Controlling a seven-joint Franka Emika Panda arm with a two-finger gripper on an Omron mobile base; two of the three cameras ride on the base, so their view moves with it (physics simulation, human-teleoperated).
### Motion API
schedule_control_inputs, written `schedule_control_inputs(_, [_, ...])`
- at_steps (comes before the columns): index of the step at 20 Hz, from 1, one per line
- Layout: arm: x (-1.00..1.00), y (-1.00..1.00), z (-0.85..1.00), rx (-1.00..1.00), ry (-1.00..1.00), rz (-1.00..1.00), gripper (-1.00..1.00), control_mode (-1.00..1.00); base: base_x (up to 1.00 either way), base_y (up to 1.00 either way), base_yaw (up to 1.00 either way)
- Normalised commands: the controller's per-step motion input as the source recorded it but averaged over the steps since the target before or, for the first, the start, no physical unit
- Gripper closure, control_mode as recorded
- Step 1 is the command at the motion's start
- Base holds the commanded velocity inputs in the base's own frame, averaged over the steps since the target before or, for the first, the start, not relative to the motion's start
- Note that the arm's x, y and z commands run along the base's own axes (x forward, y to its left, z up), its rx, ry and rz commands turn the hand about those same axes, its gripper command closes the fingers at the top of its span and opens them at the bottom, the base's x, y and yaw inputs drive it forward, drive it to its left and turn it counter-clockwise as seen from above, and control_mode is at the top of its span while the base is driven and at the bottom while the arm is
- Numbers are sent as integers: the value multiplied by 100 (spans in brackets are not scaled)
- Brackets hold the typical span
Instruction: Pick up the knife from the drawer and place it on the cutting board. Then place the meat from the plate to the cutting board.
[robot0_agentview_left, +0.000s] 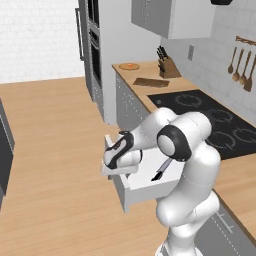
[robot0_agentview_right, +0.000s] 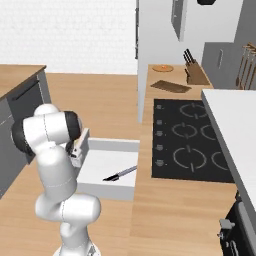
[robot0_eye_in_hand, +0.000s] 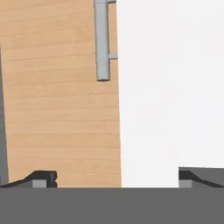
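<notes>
The drawer stands pulled out below the counter, its inside white. The knife lies flat in it, silver blade and black handle. My gripper hovers open over the drawer's front edge, apart from the knife, with nothing between its fingertips. The hand view looks down on the drawer's white panel and its grey bar handle. Far along the counter lie the dark cutting board and the round plate; the meat on it is too small to make out.
A wooden knife block stands behind the board. A black cooktop fills the counter between the drawer and the board. Wooden utensils hang on the wall. Wooden floor lies beside the drawer.
</notes>
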Motion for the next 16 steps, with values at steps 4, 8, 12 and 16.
schedule_control_inputs(4, [0, 100, 31, 0, 0, 0, -100, -100, 0, 0, 0])
schedule_control_inputs(8, [0, 88, 59, 0, -2, -1, -100, -100, 0, 0, 0])
schedule_control_inputs(12, [0, 12, 95, 0, 0, -16, -100, -100, 0, 0, 0])
schedule_control_inputs(16, [0, -91, 92, 6, 19, -37, -100, -100, 0, 0, 0])
